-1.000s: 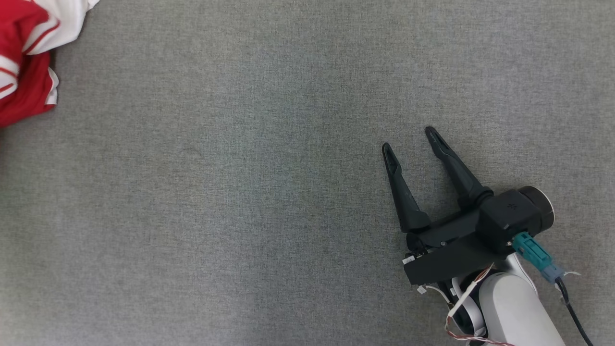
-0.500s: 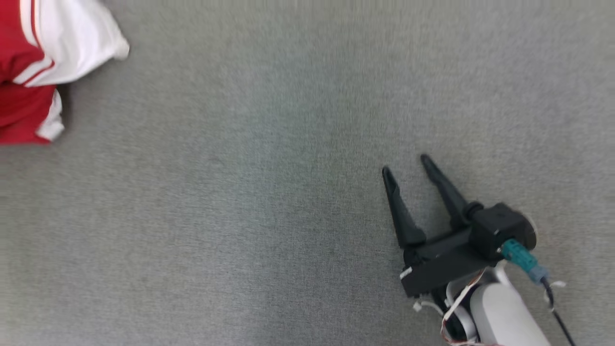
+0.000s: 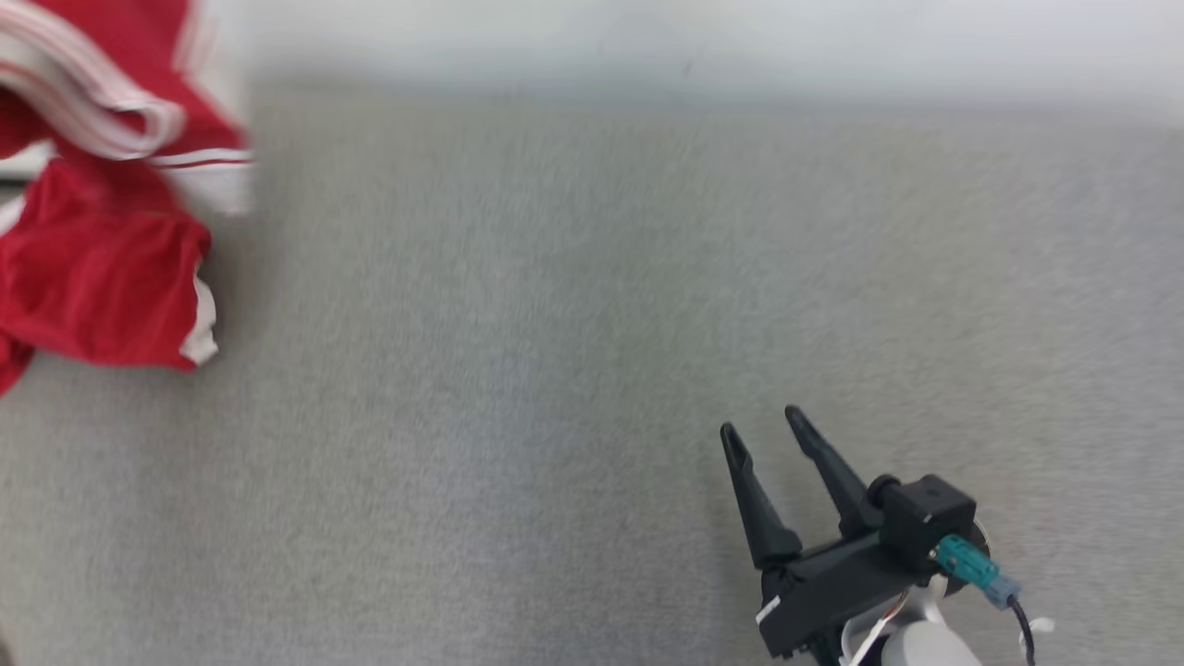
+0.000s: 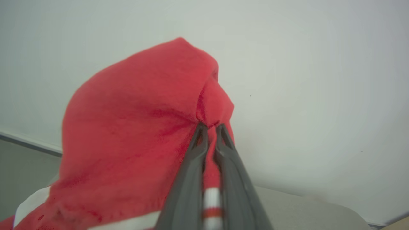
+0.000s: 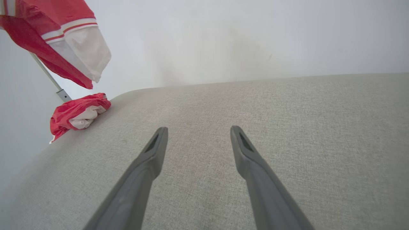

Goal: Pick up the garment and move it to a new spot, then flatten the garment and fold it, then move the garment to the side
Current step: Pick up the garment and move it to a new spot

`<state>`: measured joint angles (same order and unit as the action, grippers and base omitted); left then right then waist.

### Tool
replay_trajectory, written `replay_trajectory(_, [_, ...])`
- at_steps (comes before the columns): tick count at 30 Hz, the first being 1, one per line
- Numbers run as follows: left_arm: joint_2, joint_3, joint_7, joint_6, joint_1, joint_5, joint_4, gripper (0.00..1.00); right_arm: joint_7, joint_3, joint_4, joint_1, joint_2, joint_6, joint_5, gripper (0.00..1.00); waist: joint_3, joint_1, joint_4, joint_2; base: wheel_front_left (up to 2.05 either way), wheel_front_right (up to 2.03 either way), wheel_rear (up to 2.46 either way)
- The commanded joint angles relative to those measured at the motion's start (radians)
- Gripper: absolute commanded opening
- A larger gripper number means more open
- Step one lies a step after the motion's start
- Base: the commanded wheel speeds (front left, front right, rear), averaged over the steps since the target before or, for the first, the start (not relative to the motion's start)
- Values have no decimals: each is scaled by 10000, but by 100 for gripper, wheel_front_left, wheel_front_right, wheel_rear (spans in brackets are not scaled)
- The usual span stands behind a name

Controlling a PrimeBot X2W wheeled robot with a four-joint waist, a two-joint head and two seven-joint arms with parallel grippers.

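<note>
The red and white garment [image 3: 102,268] hangs bunched at the far left of the head view, its lower part clear of the grey surface. In the left wrist view my left gripper [image 4: 211,127] is shut on a fold of the garment [image 4: 134,127], which drapes over the fingers. The right wrist view has the garment [image 5: 73,41] lifted at the upper left, with a separate lower bunch [image 5: 80,111] of cloth lying on the surface. My right gripper [image 3: 760,425] stands open low over the grey surface at the lower right, far from the cloth, nothing between its fingers [image 5: 153,150].
A grey fabric-covered table [image 3: 555,388] spreads under both arms. Its far edge meets a pale wall [image 3: 647,37] at the top of the head view.
The head camera has tilted up, bringing the wall into view. More of the garment shows at the left, lifted higher. The right gripper stays open.
</note>
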<state>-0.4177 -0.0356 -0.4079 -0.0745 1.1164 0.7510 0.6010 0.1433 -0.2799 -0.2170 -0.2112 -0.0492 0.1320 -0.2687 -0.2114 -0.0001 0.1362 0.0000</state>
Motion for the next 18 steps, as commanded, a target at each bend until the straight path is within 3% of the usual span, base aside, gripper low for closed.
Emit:
replay_trajectory(1, [199,140,-198,59,-264,67,-486,0,61,-67,-99,204,-20,-25,-134,100,1371,1,-706,0,0,0,0])
replay_trajectory(9, [1684,1147,-1008,180,-1456,382,-2621,0,-62,-117,-141,514,-20,-25,-139,100,2021,1,-1885,0,0,0,0])
replay_trajectory(18, [2804,2203,-833,137,-3252,320,-3775,0,-363,-94,319,339,-19,-23,102,100,1501,1,-3620,0,0,0,0])
